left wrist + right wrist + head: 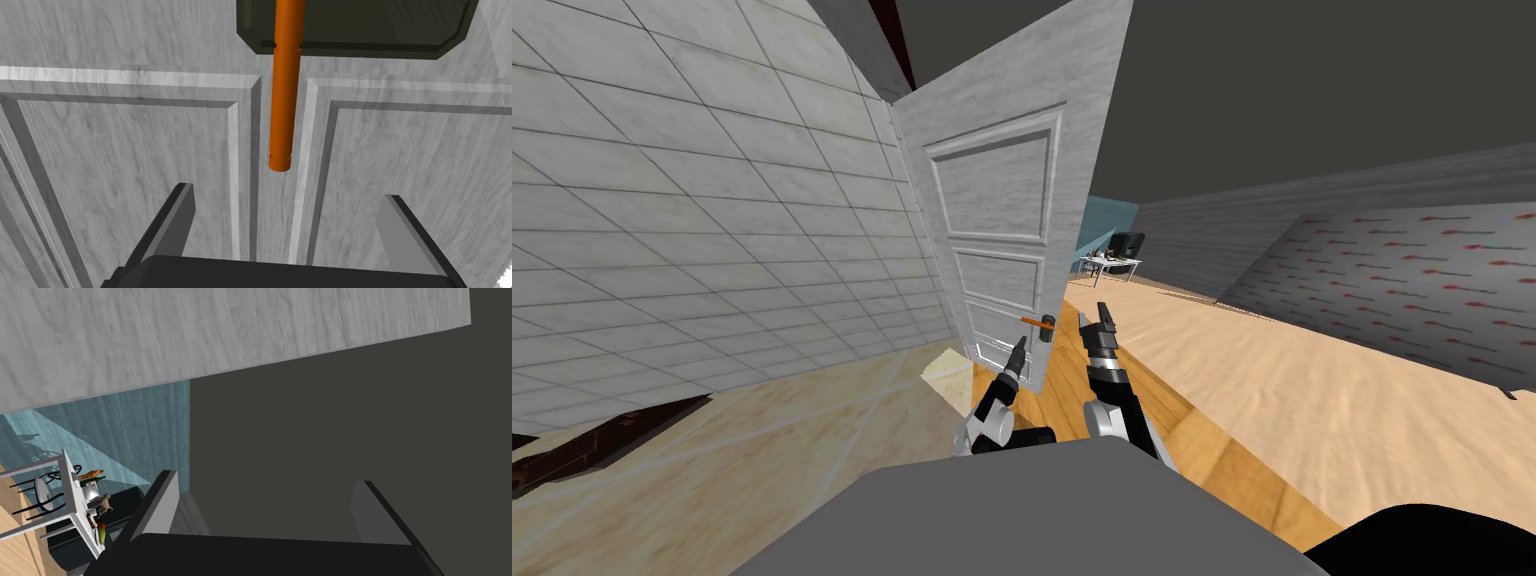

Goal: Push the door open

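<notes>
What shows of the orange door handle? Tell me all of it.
The door handle is a plain, smooth orange round bar with a thin seam near its root and a slightly wider cap at its free end. It springs from a dark plate with cut corners, fixed on the pale grey, grained panelled door near its free edge, and lies roughly level along the door's face. The open left tool sits just short of its free end, not touching it.
</notes>
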Tool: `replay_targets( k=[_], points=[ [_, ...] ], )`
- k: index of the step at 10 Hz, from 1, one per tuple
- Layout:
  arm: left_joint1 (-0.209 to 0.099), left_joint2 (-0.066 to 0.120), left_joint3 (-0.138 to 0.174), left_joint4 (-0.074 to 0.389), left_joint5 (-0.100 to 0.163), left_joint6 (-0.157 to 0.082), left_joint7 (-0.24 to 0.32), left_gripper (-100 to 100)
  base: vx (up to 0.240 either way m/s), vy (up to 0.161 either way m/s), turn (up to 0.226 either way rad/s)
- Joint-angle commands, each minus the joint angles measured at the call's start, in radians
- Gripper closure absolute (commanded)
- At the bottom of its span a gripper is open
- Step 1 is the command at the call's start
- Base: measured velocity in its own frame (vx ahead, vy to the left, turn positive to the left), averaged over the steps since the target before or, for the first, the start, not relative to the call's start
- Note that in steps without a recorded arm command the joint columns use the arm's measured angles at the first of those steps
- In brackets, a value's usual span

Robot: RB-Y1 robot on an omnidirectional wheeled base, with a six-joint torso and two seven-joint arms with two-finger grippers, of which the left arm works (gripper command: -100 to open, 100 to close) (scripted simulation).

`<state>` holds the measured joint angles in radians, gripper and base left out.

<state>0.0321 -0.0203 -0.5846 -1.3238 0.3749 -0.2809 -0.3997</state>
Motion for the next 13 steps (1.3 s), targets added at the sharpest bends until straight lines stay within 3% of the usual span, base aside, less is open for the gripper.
replay_targets(
  k=[1, 5, 6, 8, 11, 12, 13],
  points=[
    [0.000, 0.000, 0.000, 0.000, 0.000, 0.000, 0.000, -100, -0.037, -0.054, 0.032],
    [-0.013, 0.046, 0.011, 0.015, -0.005, 0.000, 0.002, -100, 0.162, 0.024, -0.011],
    [-0.017, 0.047, 0.015, 0.021, -0.006, 0.000, 0.003, -100, 0.228, -0.132, -0.022],
    [-0.026, 0.032, 0.023, 0.032, -0.010, -0.001, 0.006, -100, 0.164, -0.161, -0.023],
    [-0.036, -0.019, 0.033, 0.044, -0.014, -0.002, 0.009, -100, 0.103, -0.172, -0.022],
    [-0.036, -0.009, 0.032, 0.045, -0.013, -0.003, 0.008, -100, 0.023, -0.066, 0.002],
    [-0.036, -0.009, 0.032, 0.045, -0.013, -0.003, 0.008, 100, -0.003, 0.006, 0.004]
  ],
)
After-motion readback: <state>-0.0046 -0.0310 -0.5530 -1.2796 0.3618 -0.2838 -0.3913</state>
